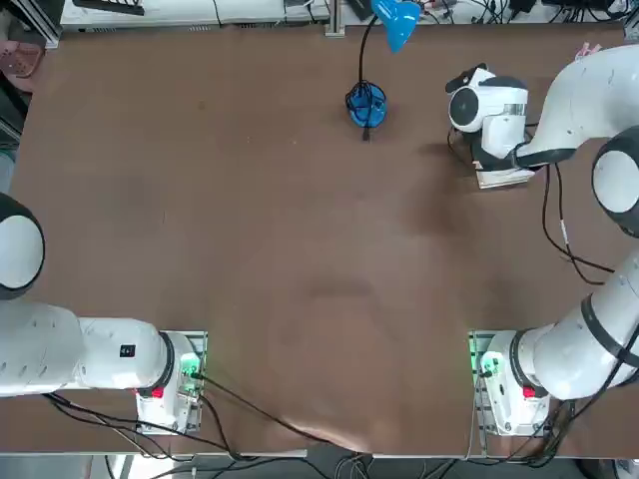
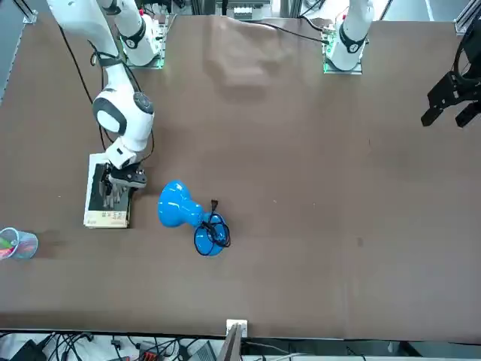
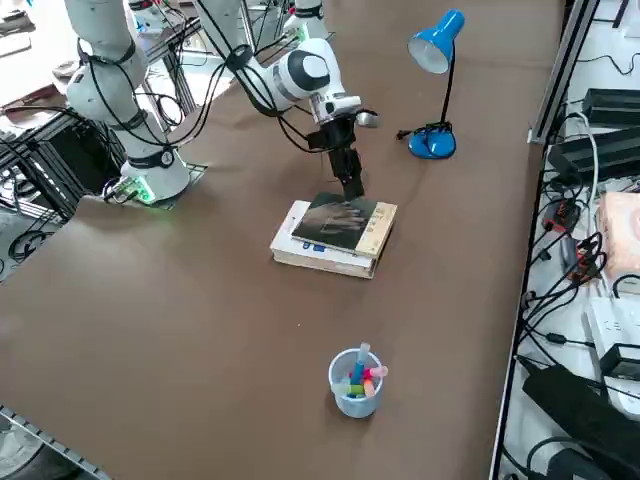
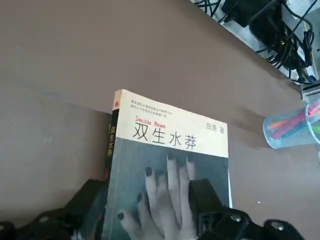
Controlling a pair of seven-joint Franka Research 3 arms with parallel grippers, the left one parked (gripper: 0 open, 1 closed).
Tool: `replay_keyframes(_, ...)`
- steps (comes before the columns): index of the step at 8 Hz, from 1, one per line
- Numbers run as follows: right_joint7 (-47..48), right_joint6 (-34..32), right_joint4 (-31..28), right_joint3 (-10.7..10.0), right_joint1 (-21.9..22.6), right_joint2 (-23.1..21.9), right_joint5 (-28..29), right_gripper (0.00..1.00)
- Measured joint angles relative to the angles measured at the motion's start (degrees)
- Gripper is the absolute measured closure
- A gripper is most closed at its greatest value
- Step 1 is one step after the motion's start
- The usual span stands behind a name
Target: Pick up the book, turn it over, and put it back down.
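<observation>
On the robot's right side of the brown table (image 3: 230,330), the small thin book (image 3: 345,222) lay flat on top of a larger white book (image 3: 318,258), its dark grey face with the pale hand picture turned upward. Its cream band, printed with the title 双生水莽 and the red words "Double Momo", was on the side away from the robot's bases, and its black spine showed in the right wrist view. Part of the white book's cover, with blue marks, stuck out from under it on the side toward the bases.

The right gripper (image 4: 147,197) was released, its fingers spread wide and pointing down at the small book. In the right wrist view one finger (image 4: 92,202) appeared beside the spine, the other (image 4: 202,195) in front of the picture of the hand; whether either touched the cover could not be told. Nothing was gripped between them.

To the robot's right of the stacked books, apart from them, stood a light blue mesh cup (image 3: 355,395) holding brightly coloured sticks (image 3: 358,376). On the other side, farther from the bases, a blue desk lamp (image 3: 432,45) stood upright with dark cable (image 2: 218,228) bunched around its base.
</observation>
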Motion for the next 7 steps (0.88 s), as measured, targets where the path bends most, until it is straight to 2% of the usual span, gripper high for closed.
replay_keyframes(3, -0.6, 3.5, -0.5, 0.0, -2.0, 0.0, 0.0, 0.0)
replay_keyframes(7, -4.7, 3.8, -1.4, 0.0, -4.3, 0.0, 0.0, 0.0)
